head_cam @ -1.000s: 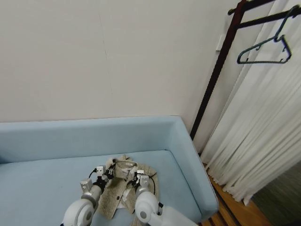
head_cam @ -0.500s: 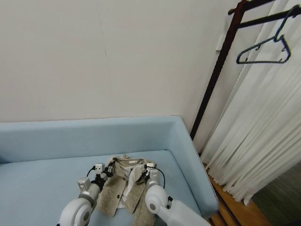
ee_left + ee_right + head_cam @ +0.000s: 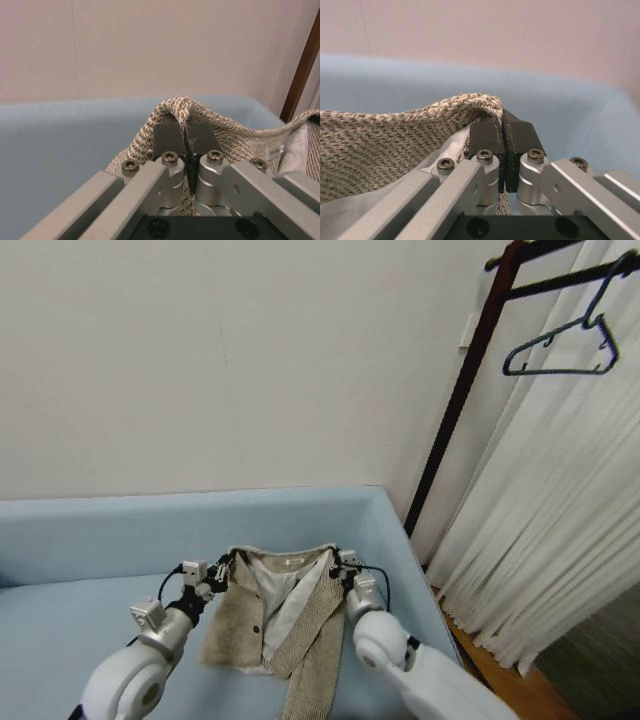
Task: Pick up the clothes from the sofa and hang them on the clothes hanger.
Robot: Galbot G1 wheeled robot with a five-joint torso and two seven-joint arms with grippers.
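A beige knitted cardigan (image 3: 240, 620) with a white lining hangs spread between my two grippers above the light blue sofa (image 3: 90, 540). My left gripper (image 3: 222, 562) is shut on its left shoulder (image 3: 175, 107). My right gripper (image 3: 338, 560) is shut on the other shoulder (image 3: 470, 102). The garment's lower part hangs down over the seat. A dark clothes hanger (image 3: 558, 345) hangs from the dark rack (image 3: 455, 410) at the upper right, well above and right of the cardigan.
A plain white wall stands behind the sofa. White curtains (image 3: 560, 520) hang at the right behind the rack. Wooden floor (image 3: 500, 690) shows beyond the sofa's right arm (image 3: 425, 600).
Both grippers have risen and spread apart, lifting the cardigan off the seat and opening it out flat between them.
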